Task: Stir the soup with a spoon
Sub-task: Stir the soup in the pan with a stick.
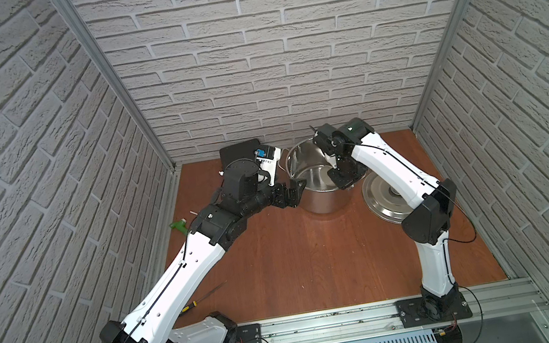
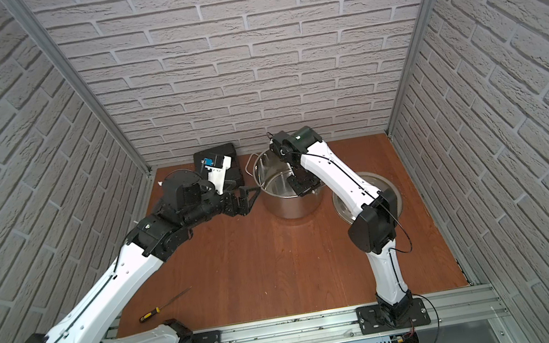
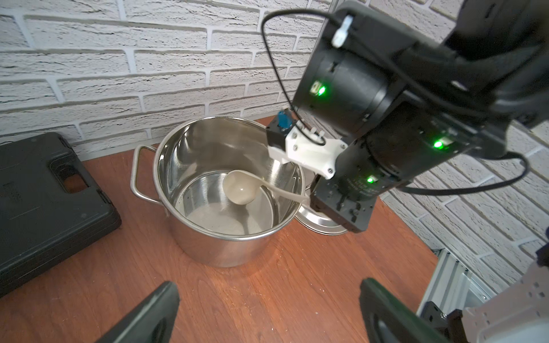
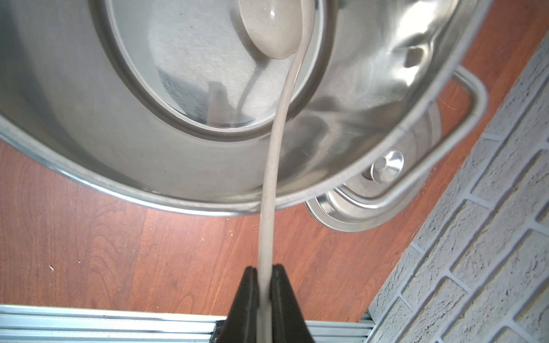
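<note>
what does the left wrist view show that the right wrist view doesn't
Only the left wrist view shows the black case, the open left gripper, and the right arm reaching over the pot.

Only the right wrist view shows the right gripper with both jaws pressed onto the spoon handle, and the knob on the lid.

Both show the spoon's bowl inside the pot, no liquid, part of the lid, the wooden table and the brick wall.

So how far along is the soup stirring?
Done: steel lid lies off beside the stockpot; right gripper clamps the cream ladle by its handle. In hand: ladle bowl sits low inside the pot. Left: likely the stirring itself; no liquid visible. The left gripper is open, empty.
</note>
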Robot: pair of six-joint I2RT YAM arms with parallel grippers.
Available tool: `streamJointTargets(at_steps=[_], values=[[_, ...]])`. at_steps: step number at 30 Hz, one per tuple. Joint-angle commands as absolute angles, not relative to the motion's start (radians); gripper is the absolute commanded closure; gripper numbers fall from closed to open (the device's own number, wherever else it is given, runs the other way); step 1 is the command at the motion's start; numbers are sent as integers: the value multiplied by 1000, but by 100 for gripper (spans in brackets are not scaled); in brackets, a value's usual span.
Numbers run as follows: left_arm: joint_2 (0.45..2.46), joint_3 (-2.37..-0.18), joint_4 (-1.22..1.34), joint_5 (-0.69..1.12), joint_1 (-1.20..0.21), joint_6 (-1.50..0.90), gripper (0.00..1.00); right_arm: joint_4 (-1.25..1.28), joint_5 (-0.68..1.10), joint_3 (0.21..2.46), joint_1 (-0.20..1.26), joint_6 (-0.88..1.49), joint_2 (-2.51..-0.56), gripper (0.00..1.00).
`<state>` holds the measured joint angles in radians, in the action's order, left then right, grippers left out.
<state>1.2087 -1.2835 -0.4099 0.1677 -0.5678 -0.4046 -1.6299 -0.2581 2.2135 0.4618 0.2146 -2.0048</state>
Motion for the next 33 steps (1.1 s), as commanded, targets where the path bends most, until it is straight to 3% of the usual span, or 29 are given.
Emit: streamJointTargets(at_steps=[1,11,15,21,33], values=[[1207,-1289,-360,157,-574,-403,2,-1648,-295,2214,432,221,-1942,98],[1203,-1295,-382,150,-576,-401,2,-1695,-228,2511,429,204,-2150,98],[1201,-1289,-382,145,-579,-405,2,-1674,-190,2525,456,210,-2164,98],[1208,-1288,-370,140,-580,-407,2,-1707,-174,2494,489,219,-2143,98],[1229,-1302,-360,138,-591,-407,2,-1641,-257,2187,437,213,-1914,98]])
